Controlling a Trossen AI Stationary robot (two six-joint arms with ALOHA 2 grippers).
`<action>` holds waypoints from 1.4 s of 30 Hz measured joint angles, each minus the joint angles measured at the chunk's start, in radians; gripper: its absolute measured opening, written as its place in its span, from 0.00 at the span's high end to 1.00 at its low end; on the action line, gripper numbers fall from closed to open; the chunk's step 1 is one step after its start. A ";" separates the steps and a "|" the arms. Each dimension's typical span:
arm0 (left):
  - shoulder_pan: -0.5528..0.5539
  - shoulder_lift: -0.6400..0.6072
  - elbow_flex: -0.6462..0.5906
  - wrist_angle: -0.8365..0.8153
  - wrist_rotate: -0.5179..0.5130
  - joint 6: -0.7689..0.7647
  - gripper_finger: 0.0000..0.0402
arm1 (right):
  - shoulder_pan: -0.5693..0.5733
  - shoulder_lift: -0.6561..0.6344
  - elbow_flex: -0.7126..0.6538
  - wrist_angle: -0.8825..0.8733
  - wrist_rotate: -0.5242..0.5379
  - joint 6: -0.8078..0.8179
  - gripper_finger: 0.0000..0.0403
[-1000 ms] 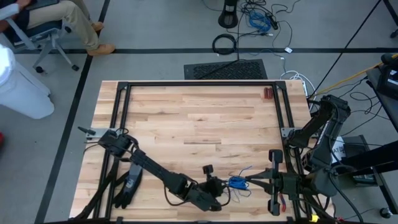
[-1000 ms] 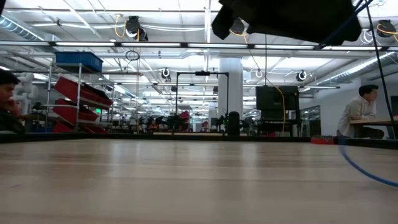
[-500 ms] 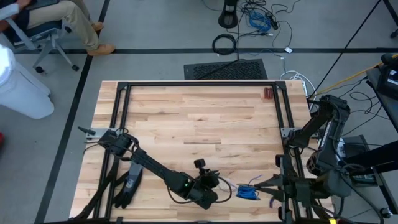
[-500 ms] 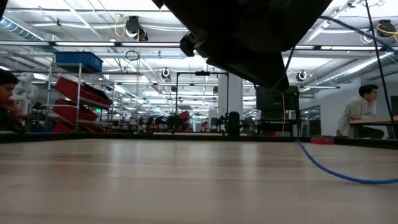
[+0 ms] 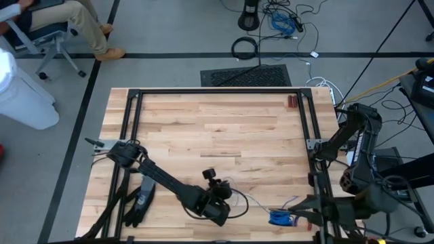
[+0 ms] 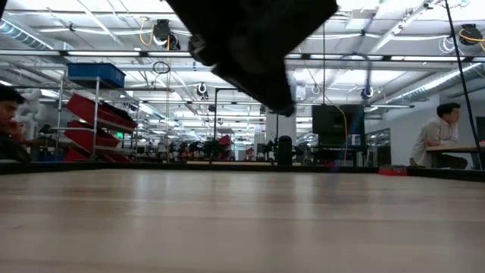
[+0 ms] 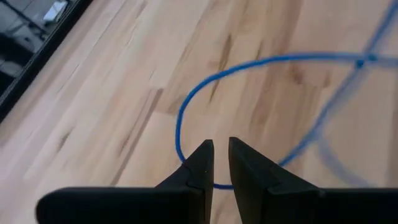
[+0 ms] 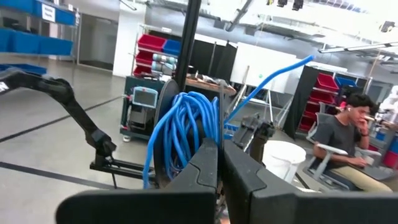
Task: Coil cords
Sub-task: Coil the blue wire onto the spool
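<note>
The cord is a thin blue wire. Most of it is wound into a small bundle (image 5: 278, 217) near the table's front right, with my right gripper (image 5: 296, 217) shut on it. The bundle is in the middle of the right wrist view (image 8: 183, 130), and a stray tail (image 8: 280, 71) sticks out past it. A single strand (image 5: 252, 203) runs from the bundle toward the left to my left gripper (image 5: 232, 197), whose fingers stand almost together on the wire. In the left wrist view the strand curves in a slack loop (image 7: 186, 106) over the wood. My left gripper has a single strand of the wire (image 7: 217, 185) crossing the narrow gap between its two fingers (image 7: 198, 163). The fingers slant down toward the table and lie across the strand. Beyond them the wire hangs in a slack loop above the wood. My right gripper pinches the wound bundle's several loops (image 8: 198, 134) between its two fingers (image 8: 208, 163). The fingers point about level, from the table's right side. The bundle stands up beyond the fingertips, clear of the table, with the tail sticking out sideways.
A black glove (image 5: 139, 203) lies at the near left beside the left arm. A black metal frame (image 5: 217, 91) runs around the tabletop. A small red thing (image 5: 291, 102) lies at the far right. Bare wood (image 5: 217, 135) fills the middle. People sit beyond the table (image 6: 443, 136).
My right gripper has carried the bundle toward the table's near right corner. My left gripper has drawn back toward the left and tipped downward. The strand between them has lengthened, paid out from the bundle.
</note>
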 joint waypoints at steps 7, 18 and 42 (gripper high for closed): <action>-0.019 -0.036 0.000 -0.222 0.022 -0.103 0.86 | 0.038 0.000 0.000 0.085 0.013 -0.084 1.00; -0.121 -0.157 0.000 -0.327 0.109 -0.102 0.86 | 0.065 0.000 0.000 0.163 0.054 -0.185 1.00; -0.212 -0.233 0.000 0.407 -0.097 0.374 0.85 | 0.009 -0.003 0.000 0.068 0.106 -0.120 1.00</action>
